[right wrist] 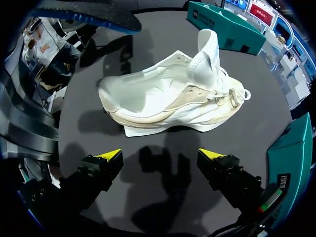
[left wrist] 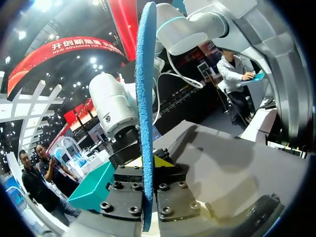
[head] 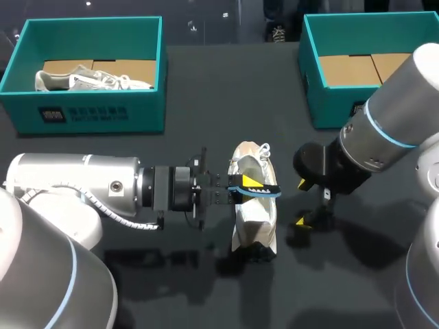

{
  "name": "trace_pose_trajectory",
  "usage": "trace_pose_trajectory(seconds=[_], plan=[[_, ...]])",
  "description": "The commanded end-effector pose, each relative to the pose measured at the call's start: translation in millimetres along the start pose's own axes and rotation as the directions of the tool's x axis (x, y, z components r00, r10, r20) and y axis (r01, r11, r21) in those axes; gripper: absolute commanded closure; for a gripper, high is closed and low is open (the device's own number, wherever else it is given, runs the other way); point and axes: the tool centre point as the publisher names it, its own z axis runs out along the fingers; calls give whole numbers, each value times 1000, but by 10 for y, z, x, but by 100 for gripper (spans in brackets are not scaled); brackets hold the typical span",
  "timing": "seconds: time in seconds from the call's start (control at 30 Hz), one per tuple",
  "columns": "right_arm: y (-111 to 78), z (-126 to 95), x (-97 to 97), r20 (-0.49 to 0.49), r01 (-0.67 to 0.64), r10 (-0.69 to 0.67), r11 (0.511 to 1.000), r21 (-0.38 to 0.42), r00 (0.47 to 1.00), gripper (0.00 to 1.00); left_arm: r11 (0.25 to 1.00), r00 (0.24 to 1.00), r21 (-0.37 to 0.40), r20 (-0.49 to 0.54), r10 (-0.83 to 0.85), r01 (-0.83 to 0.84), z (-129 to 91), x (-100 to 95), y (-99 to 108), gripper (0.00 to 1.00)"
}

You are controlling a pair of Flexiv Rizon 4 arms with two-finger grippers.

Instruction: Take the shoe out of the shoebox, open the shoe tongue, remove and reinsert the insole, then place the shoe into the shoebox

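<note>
The white shoe [head: 252, 212] stands on its sole in the middle of the dark table, tongue lifted; the right wrist view shows it [right wrist: 173, 96] ahead of my open right gripper [right wrist: 160, 158]. My left gripper [head: 247, 185] hovers over the shoe's opening, shut on the blue insole [head: 264, 193]. From the left wrist the insole [left wrist: 145, 113] is seen edge-on, clamped between the fingers and sticking out past the gripper [left wrist: 148, 165]. My right gripper [head: 302, 202] stands just right of the shoe, fingers apart, holding nothing.
A teal shoebox [head: 89, 113] at the back left holds another pale shoe [head: 89, 80]. A second teal shoebox [head: 329, 103] stands at the back right with only cardboard in it. Bare dark tabletop lies in front of the shoe.
</note>
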Motion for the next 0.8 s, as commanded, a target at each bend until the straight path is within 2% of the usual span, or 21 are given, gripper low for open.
trace_pose_trajectory(seconds=[0.03,0.2,0.4,0.53,0.8], plan=[[44,132,-33,-4,-8,8,1000,9,1000,0,1000,1000,4,-5,-28,28,101,-7,79,100],[28,182,-28,-9,-17,17,1000,7,1000,0,998,998,1,-8,-60,60,126,45,145,100],[43,196,-5,-6,-18,18,1000,13,1000,0,997,997,8,3,-76,76,125,148,107,100],[58,240,6,-10,-14,14,1000,9,1000,0,996,996,-4,9,-84,84,119,215,199,100],[119,234,58,-2,-11,11,1000,6,1000,0,997,996,-7,24,-82,82,81,225,329,100]])
